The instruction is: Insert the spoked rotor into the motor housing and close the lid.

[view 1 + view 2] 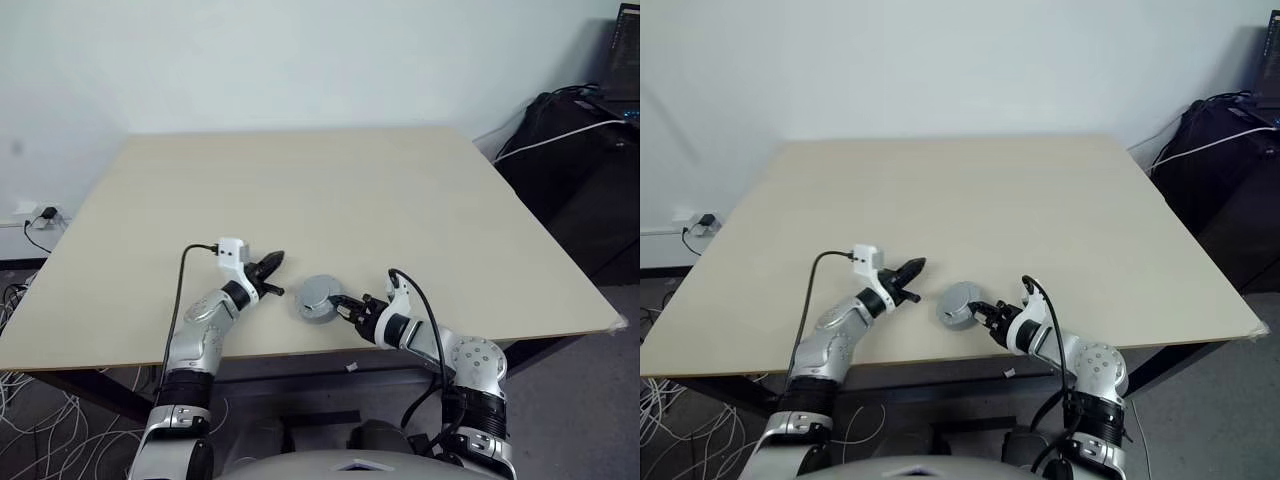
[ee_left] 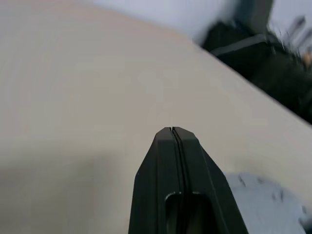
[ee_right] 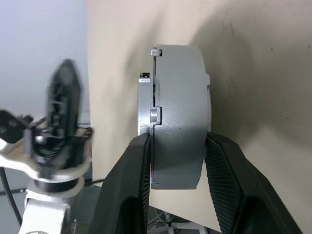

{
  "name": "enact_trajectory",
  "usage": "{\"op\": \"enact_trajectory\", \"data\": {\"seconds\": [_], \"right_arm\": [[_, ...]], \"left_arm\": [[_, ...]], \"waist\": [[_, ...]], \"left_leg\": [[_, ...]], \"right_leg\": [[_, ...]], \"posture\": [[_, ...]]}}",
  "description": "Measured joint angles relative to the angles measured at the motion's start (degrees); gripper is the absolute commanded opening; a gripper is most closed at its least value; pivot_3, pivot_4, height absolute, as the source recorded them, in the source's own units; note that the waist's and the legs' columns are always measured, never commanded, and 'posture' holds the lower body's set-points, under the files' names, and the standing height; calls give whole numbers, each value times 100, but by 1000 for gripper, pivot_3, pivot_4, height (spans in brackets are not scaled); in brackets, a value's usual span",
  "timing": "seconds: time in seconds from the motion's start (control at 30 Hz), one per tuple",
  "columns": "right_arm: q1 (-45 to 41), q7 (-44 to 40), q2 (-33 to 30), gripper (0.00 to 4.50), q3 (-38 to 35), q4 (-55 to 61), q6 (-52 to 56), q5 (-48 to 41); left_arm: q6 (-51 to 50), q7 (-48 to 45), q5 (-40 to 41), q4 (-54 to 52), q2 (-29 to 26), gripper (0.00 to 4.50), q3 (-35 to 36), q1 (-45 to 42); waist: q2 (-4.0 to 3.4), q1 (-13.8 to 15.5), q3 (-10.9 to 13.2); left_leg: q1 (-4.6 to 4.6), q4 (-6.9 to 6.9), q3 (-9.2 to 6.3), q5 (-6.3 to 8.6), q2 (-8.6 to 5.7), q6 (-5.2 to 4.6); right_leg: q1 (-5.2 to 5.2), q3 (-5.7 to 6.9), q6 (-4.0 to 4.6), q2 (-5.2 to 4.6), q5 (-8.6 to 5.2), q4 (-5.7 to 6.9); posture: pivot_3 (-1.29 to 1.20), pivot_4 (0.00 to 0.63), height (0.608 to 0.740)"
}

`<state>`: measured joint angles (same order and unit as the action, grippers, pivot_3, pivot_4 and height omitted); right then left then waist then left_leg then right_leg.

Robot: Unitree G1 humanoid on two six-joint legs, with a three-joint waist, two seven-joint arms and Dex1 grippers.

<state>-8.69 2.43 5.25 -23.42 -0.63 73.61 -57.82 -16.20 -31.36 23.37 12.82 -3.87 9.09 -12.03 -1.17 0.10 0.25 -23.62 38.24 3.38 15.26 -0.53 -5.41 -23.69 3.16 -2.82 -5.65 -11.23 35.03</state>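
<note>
The motor housing (image 1: 318, 298) was held up off the table (image 1: 330, 190), close to the table's near edge. It was a squat grey disc-shaped body with the lid seated on top; a seam line and small edge tabs ran around its rim in the right wrist view. Whether the spoked rotor sat inside could not be told.

The right gripper (image 1: 345, 307) clamped the motor housing across its thickness: one finger (image 3: 127, 190) bore on the lid face, the other on the base face. The left gripper (image 1: 268, 266) hovered just beside the motor housing on its left, apart from it, fingers pressed together with nothing between them.

Handling assessment: the motor housing appeared rigid, probably moulded plastic or cast metal, so it should tolerate firm clamping without deforming. Its faces looked smooth, so slip under a light grip is likely. The flat opposing faces offer the most secure hold; the curved rim is a poorer seat for flat fingers. The edge tabs appeared thin and should not be loaded.
</note>
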Motion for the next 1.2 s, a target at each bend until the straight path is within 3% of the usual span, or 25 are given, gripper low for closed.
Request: {"op": "enact_trajectory", "data": {"seconds": [0.3, 0.5, 1.03, 1.13, 1.2], "right_arm": [[-27, 178, -4, 1336, 5, -15, -274, -203], [-37, 277, -4, 1336, 22, -21, -574, -396], [-203, 544, -27, 1336, 633, 25, -995, -1157], [-283, 601, -29, 1336, 753, 25, -1100, -1283], [-386, 628, -20, 1336, 834, 25, -1184, -1362]], "left_arm": [[-644, 1009, 2142, -1338, 759, 0, 1485, 1231], [-1206, 1012, 2923, -1679, 829, 0, 1430, 2010], [-2388, 1378, 3973, -1420, 785, 0, 727, 2030], [-2628, 1393, 4080, -1355, 778, 554, 710, 2027], [-2769, 1382, 4169, -1354, 777, 1185, 708, 2039]], "waist": [[18, -1, 14], [29, -5, 29], [26, -84, 38], [27, -83, 40], [28, -85, 42]], "left_leg": [[-3, -1, -1, 0, 1, -1], [-4, 8, 2, 6, -2, 7], [-1, 5, 4, -1, 0, -5], [-3, 5, 5, -1, 0, -5], [-2, 5, 5, -1, 0, -4]], "right_leg": [[-1, 3, 0, 12, -1, -5], [1, 21, -1, 19, -1, -4], [0, 12, -1, 35, -1, -4], [-1, 11, -1, 35, -1, -4], [-1, 11, -1, 35, -1, -4]], "posture": [[0, 0, 740], [0, 0, 740], [0, 0, 740], [0, 0, 740], [0, 0, 740]]}}
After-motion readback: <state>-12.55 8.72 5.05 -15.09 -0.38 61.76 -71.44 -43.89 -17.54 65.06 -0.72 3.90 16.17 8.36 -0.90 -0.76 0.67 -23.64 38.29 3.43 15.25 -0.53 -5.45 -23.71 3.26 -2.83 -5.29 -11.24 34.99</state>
